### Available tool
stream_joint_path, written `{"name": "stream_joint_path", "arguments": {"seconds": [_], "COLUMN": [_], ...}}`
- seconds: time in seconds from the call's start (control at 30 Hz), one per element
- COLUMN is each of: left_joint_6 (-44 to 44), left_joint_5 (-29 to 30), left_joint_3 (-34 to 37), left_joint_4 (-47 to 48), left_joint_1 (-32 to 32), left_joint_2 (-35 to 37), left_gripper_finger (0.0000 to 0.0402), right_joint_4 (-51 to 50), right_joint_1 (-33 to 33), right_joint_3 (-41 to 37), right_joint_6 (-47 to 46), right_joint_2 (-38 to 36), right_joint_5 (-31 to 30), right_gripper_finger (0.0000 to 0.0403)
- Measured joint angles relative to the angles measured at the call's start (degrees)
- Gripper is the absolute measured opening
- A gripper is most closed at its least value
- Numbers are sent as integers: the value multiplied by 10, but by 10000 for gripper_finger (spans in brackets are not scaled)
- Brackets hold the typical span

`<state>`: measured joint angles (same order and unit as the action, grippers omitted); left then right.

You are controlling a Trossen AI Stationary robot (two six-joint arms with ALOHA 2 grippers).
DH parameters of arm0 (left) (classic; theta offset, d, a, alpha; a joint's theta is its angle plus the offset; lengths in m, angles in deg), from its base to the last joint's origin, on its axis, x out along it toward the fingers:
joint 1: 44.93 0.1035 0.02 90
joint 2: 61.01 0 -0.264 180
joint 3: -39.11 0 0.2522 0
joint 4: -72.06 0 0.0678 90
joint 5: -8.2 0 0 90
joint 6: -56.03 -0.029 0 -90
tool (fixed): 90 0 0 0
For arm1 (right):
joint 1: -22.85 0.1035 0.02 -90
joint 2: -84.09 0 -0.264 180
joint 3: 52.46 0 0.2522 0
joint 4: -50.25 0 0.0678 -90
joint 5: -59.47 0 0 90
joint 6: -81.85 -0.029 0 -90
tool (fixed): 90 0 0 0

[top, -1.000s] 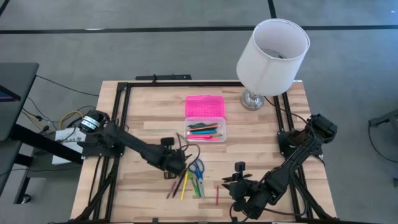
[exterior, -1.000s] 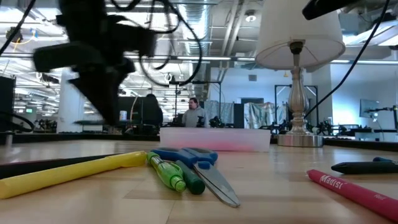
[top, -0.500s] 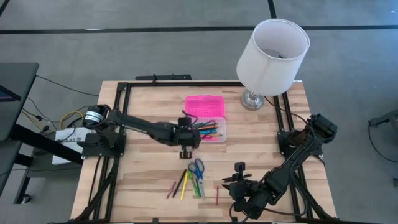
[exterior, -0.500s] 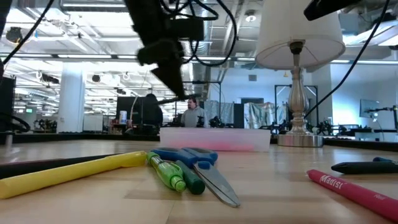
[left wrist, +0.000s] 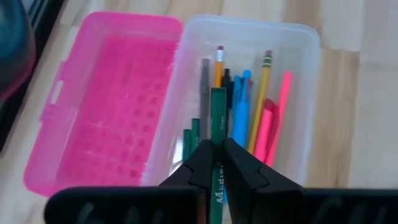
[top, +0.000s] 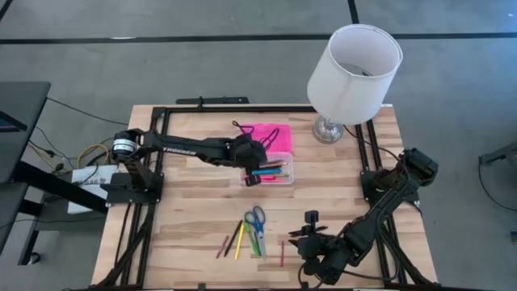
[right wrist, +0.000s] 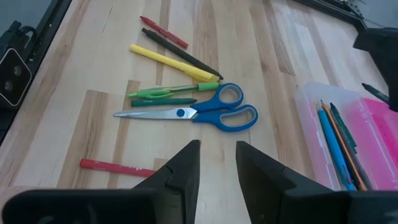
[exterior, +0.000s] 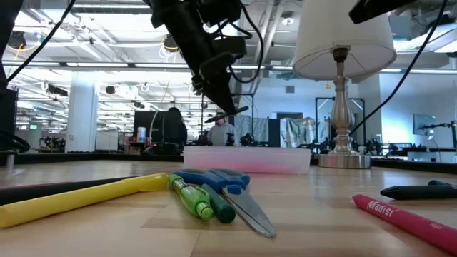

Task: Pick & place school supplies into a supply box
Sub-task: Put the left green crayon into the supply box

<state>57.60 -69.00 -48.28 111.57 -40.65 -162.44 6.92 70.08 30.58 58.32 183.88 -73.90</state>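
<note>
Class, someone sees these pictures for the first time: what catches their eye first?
Likely the white lamp at the table's far right corner, then the box with its open pink lid mid-table. Above the box, the left gripper is shut on a green pencil.

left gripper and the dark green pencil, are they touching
Touching. The left wrist view shows the left gripper with both fingers pressed against the dark green pencil, holding it above the clear box.

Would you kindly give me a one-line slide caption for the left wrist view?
Left gripper, shut on a green pencil, holds it over the clear box of pens beside its open pink lid.
</note>
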Motion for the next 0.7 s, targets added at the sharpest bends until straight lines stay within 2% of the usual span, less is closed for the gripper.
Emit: {"name": "stream_joint_path", "arguments": {"seconds": [0.17,0.3,0.53,0.7], "left_joint_6": [-40,-75,-105,-114], "left_joint_5": [-10,-15,-20,-20], "left_joint_3": [0,8,8,6], "left_joint_4": [-6,-50,-80,-71], "left_joint_1": [0,5,36,53], "left_joint_2": [0,-17,-93,-114], "left_gripper_finger": [13,13,13,14], "right_joint_4": [0,0,-8,-14], "right_joint_1": [0,0,-1,3], "right_joint_3": [0,0,0,0], "right_joint_6": [0,0,0,-4], "right_joint_2": [0,0,0,0], "right_joint_5": [0,0,1,1], "right_gripper_finger": [98,98,98,98]}}
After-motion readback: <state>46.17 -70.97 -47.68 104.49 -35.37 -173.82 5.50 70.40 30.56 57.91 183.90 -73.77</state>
